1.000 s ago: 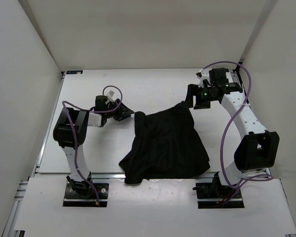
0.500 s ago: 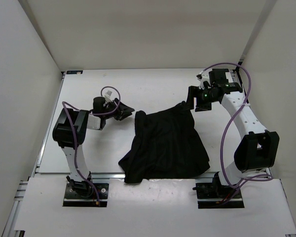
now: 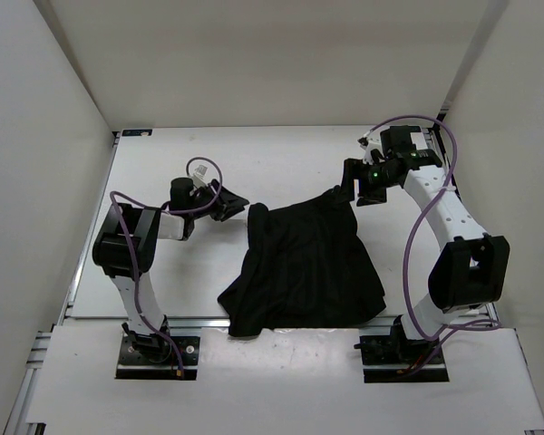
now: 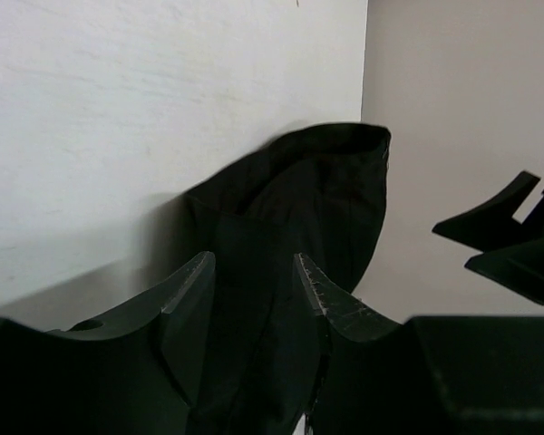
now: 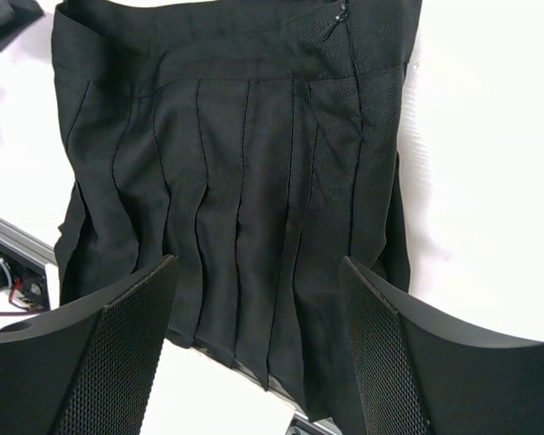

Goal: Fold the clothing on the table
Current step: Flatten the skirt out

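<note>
clothing (image 3: 304,267): spread on the white counter (image 3: 281,154) | left tool (image 3: 238,205): part open, holding nothing, beside its far left corner | right tool (image 3: 347,184): wide, holding nothing, by its far right corner

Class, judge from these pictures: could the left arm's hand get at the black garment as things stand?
Probably yes. The left hand is part open, right beside the clothing's far left corner, and nothing shows between them.
</note>
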Available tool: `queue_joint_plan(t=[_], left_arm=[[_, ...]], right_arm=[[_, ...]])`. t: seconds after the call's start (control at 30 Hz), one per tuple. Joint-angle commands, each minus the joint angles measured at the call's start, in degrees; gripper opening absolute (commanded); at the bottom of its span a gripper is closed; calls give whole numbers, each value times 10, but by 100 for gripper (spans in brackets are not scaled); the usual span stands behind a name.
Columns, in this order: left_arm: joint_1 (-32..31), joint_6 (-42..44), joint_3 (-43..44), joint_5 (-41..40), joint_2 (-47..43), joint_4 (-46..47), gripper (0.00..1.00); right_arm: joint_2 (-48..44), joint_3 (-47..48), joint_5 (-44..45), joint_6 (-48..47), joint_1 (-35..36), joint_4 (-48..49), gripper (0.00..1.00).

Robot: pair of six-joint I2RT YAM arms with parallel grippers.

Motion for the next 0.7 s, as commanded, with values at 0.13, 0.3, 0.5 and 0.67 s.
queue_joint_plan(t=[0.13,0.3,0.5,0.67], left_arm=[[-29,66,26,-19,-11,-62,50],[-28,84,28,-28,-8,-85,50],[-34,81,28,-30,8,-75,50],[-51,38,19,-23,45,-16,50]], right_arm=[[-23,7,-6,-4,-15,-6,77],[-38,-13,-11,-2,-25,-2,78],[-37,-7,-14,-2,-20,0,77],[-35,0,-17,-5,-21,0,77]])
